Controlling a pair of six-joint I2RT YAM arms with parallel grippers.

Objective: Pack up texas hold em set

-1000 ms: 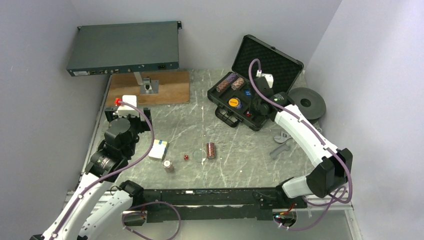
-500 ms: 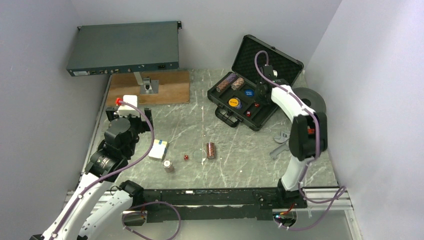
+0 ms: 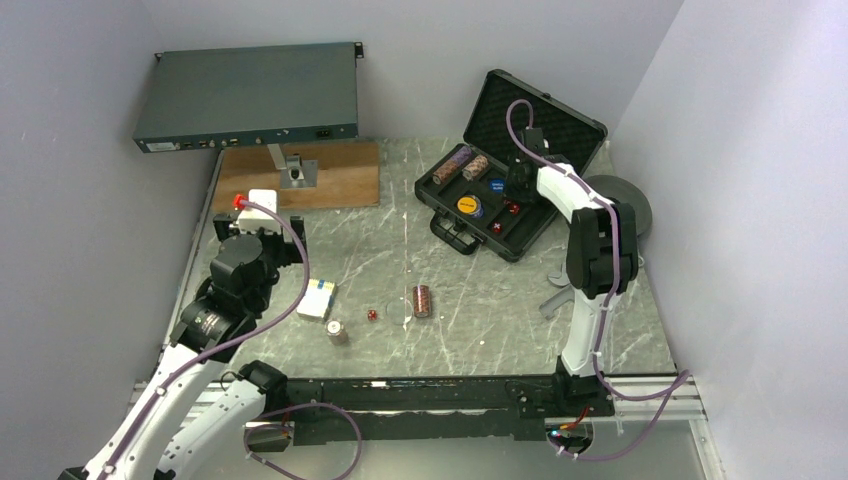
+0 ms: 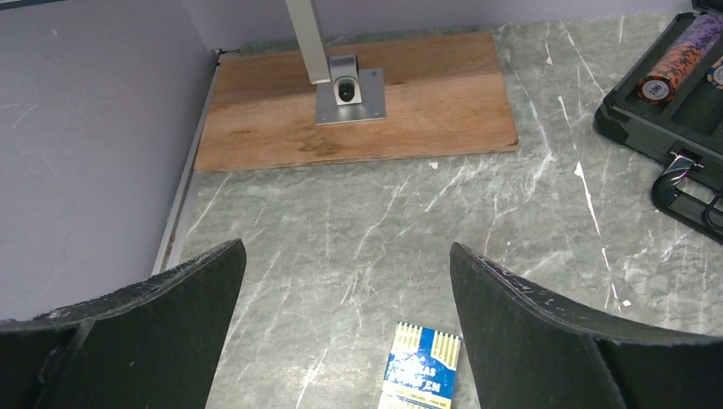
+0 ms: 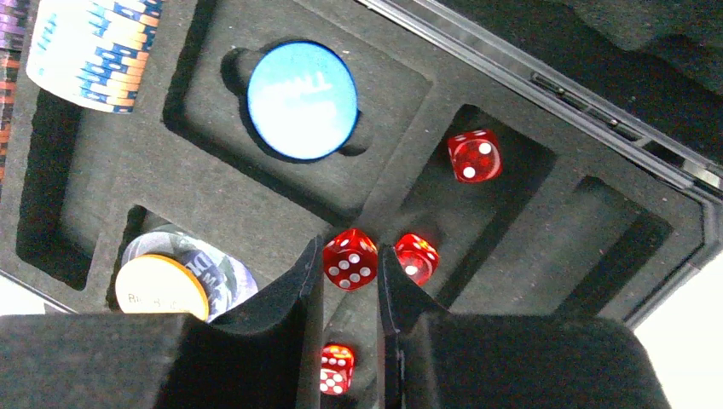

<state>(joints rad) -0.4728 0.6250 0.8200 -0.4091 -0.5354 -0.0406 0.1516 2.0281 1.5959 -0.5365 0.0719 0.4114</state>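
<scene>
Your right gripper (image 5: 348, 256) has shifted deeper over the black foam-lined case (image 5: 111, 196) at 1 o'clock, fingers narrow on a red translucent die (image 5: 349, 261) above the dice pocket; I judge release comes next. Your left gripper (image 4: 345, 251) stands wide open.

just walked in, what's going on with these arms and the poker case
The right gripper is shut on a red die, holding it at the dice slots of the open case, where three more dice already lie. The left gripper is open above the table, near the card deck. A chip stack and a loose die are not yet packed.
</scene>
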